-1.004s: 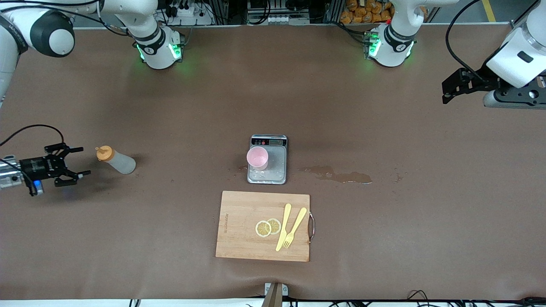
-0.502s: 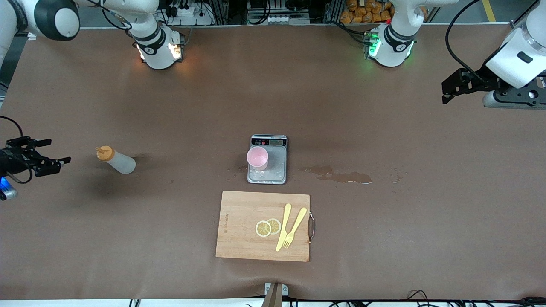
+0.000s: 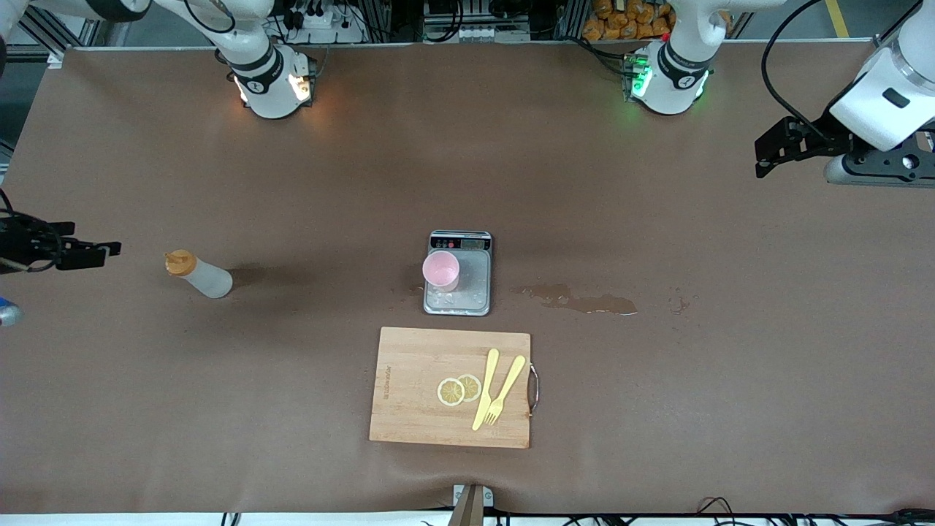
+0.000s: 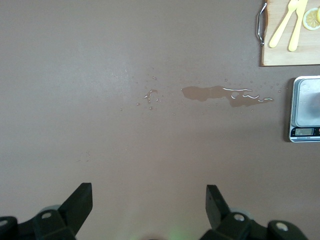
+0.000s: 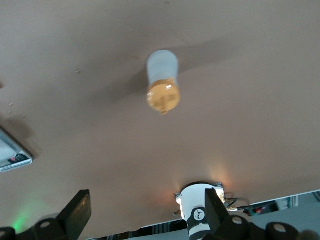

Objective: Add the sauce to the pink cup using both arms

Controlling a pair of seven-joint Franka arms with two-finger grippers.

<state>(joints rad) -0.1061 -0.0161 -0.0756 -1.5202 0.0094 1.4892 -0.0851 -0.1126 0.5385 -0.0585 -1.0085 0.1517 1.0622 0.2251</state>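
Table (image 3: 292, 183): brown mat, left arm parked at its end, right arm moving at the other. Cutting board (image 3: 416, 387) nearest the front camera, carrying lemon slices (image 3: 459, 389), a yellow knife and fork (image 3: 504, 391). Steel scale (image 3: 459, 274) just above it, pink cup (image 3: 441, 269) standing upright on its plate. Brown wet stain (image 3: 584, 300) beside the scale, toward the left arm's end.

Sauce bottle (image 3: 199, 274) stands on the mat toward the right arm's end, well apart from the cup. I judge it light, soft-walled and squeezable; I'd pinch mid-body, below the orange cap (image 5: 163, 96), gently, or it squirts early.

Right gripper (image 3: 69, 248) hangs over the table edge beside the bottle, jaws spread, empty. Left gripper (image 3: 785, 142) waits over its own end, jaws spread, empty.

Right wrist view shows the nozzle tip; left wrist view shows droplets around the stain that are faint from the front.
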